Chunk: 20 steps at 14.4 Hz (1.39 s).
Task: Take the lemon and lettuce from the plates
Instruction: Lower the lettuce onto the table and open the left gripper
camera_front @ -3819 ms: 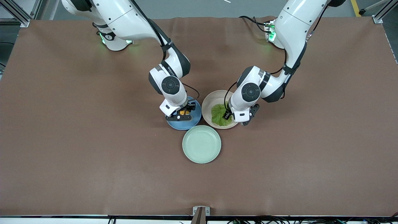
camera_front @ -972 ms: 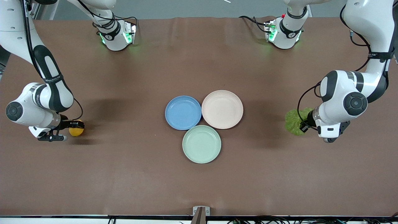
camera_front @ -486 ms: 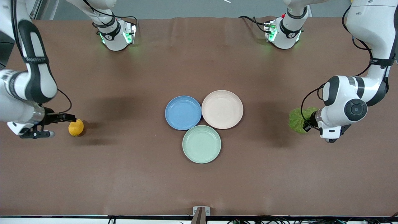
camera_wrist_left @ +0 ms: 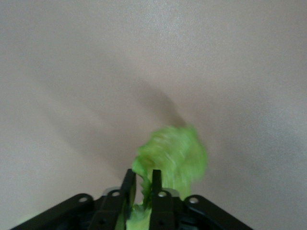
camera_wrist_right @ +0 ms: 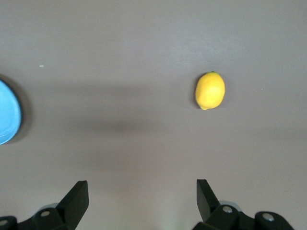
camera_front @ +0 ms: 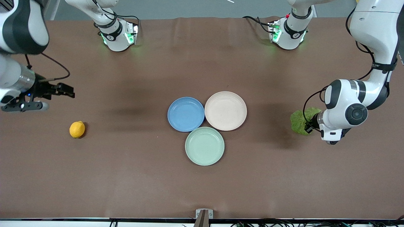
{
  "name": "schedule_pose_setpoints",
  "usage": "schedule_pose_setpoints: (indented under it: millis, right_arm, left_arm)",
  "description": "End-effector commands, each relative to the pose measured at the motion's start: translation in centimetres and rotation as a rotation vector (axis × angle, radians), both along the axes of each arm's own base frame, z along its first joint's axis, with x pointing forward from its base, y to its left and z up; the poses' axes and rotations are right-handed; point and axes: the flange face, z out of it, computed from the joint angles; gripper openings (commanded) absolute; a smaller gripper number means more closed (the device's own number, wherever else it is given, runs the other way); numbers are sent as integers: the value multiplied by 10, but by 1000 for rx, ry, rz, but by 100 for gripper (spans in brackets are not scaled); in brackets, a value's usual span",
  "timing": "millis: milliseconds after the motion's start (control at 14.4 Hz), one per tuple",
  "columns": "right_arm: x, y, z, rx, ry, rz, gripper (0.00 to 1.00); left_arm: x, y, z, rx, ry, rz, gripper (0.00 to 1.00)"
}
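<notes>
Lemon [camera_front: 77, 129] is lying on the bare bench [camera_front: 132, 176], well apart from the blue plate [camera_front: 186, 114], toward the right arm's end. Lettuce [camera_front: 300, 121] is sitting well apart from that same plate toward the left arm's end, with its edge in the left gripper [camera_front: 308, 126], whose fingers [camera_wrist_left: 127, 190] are opening around the leaf in the left wrist view. The right gripper [camera_front: 64, 91] is hanging in the air over the bench, well apart from the blue plate at the right arm's end, with its fingers [camera_wrist_right: 76, 203] spread wide and holding nothing. The beige plate [camera_front: 225, 110] is touching the blue plate, and a mint-green plate [camera_front: 204, 146] is sitting just beside the blue one, nearer the front camera.
</notes>
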Motion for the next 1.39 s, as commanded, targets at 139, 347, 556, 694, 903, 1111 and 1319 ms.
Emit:
schedule_pose_setpoints:
  millis: [139,347,556,694,903,1111,1319]
  right_arm:
    - [1,22,51,-1,-58,-13,99]
    - [1,26,74,-5,-83,-56,100]
    - [4,23,101,0,-138,-59,100]
    - [5,17,113,2,-166,-66,100]
    - [9,14,127,8,-198,-69,100]
    - [9,17,130,9,-205,-60,100]
    - [9,16,130,7,-205,-60,100]
  left_arm:
    - [12,-12,6,-16,-68,-23,28]
    - [21,-22,16,-28,-96,-33,67]
    - [33,-27,56,-24,-159,-71,100]
    - [39,-21,98,-20,-165,-191,100]
    - [51,-12,161,-27,-141,-367,100]
    - [56,-3,215,-32,-118,-456,100]
    - [37,-2,282,-15,-135,-465,100]
